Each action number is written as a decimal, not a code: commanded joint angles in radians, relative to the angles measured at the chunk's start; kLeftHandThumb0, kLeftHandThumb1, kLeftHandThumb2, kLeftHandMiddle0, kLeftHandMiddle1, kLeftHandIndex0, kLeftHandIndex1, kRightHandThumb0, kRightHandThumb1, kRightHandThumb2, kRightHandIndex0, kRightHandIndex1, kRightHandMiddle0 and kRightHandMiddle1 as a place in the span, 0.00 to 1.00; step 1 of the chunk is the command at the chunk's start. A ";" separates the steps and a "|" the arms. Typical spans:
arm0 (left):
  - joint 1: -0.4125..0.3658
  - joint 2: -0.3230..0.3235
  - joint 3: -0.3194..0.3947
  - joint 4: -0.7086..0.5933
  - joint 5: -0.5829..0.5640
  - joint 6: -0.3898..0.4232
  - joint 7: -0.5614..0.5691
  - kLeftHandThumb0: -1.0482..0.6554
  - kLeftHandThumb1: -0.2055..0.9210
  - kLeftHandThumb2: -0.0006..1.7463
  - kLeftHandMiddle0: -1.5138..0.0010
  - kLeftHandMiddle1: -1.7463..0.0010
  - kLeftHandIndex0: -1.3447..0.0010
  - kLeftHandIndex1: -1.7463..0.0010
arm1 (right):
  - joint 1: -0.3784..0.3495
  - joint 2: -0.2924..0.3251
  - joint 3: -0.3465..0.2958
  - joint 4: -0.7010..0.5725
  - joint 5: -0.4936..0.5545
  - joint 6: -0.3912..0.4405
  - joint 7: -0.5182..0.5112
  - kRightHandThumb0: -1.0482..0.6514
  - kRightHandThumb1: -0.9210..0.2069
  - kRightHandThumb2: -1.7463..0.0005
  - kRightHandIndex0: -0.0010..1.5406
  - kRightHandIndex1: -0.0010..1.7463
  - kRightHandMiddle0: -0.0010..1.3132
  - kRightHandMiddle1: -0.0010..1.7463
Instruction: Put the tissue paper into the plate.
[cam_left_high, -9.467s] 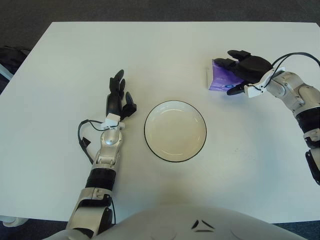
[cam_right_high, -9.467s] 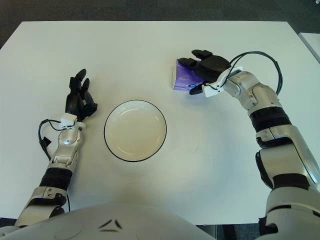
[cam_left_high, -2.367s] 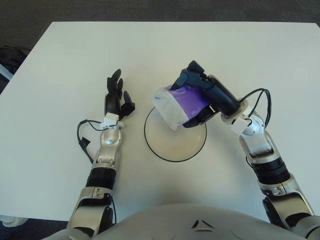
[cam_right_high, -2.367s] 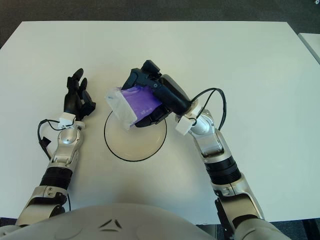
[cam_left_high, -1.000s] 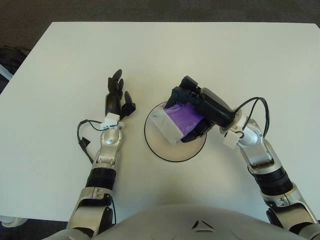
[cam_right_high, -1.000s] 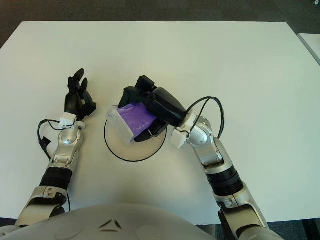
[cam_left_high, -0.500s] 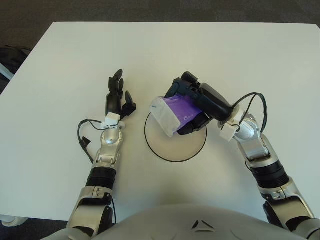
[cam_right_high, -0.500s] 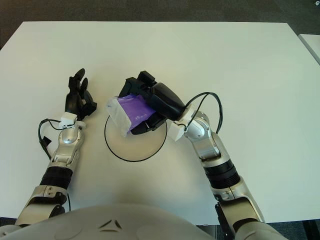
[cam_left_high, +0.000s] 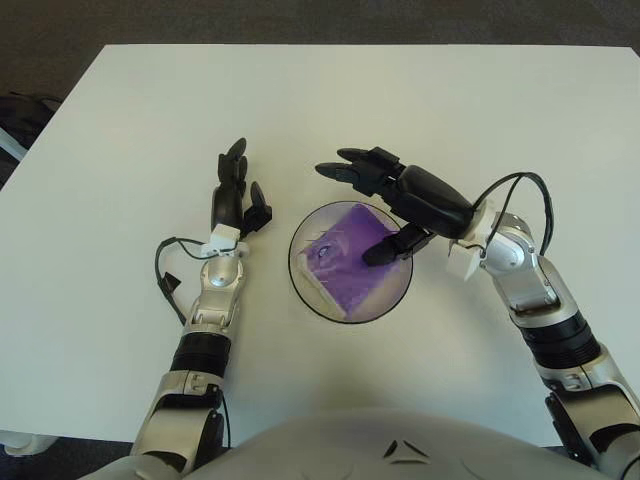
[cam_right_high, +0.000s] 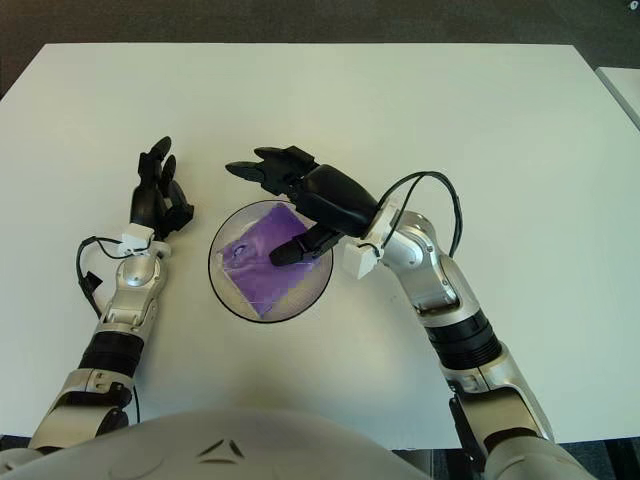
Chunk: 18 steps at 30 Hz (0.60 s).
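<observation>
The right hand hovers over the far right part of the plate with its 3 fingers spread wide and nothing in its hold; the thumb reaches down toward the tissue pack, though whether it touches the wrapper cannot be told. The purple pack lies flat inside the black-rimmed white plate, turned at an angle so its corners point toward the rim, and it fills most of the dish. By that, the placing looks done. The pack appears light, soft and squashy under a slick plastic wrapper, so it would likely give under pressure and slide easily; a hold across its 2 long edges seems safest if it needs shifting. The left hand shows on the white tabletop just left of the plate, fingers extended and empty.
</observation>
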 joint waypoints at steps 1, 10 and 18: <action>0.126 -0.005 -0.009 0.159 0.018 0.032 -0.012 0.15 1.00 0.56 0.84 1.00 1.00 0.71 | -0.011 -0.022 -0.010 -0.007 0.011 -0.014 0.014 0.00 0.00 0.67 0.00 0.00 0.00 0.00; 0.126 -0.006 -0.005 0.168 0.016 0.021 -0.005 0.15 1.00 0.56 0.85 1.00 1.00 0.71 | -0.021 -0.036 -0.007 0.005 -0.017 -0.036 0.006 0.00 0.00 0.67 0.00 0.00 0.00 0.00; 0.125 -0.006 -0.004 0.174 0.016 0.012 -0.002 0.15 1.00 0.56 0.85 1.00 1.00 0.73 | -0.032 -0.044 -0.009 0.023 -0.029 -0.062 -0.003 0.00 0.00 0.66 0.00 0.00 0.00 0.00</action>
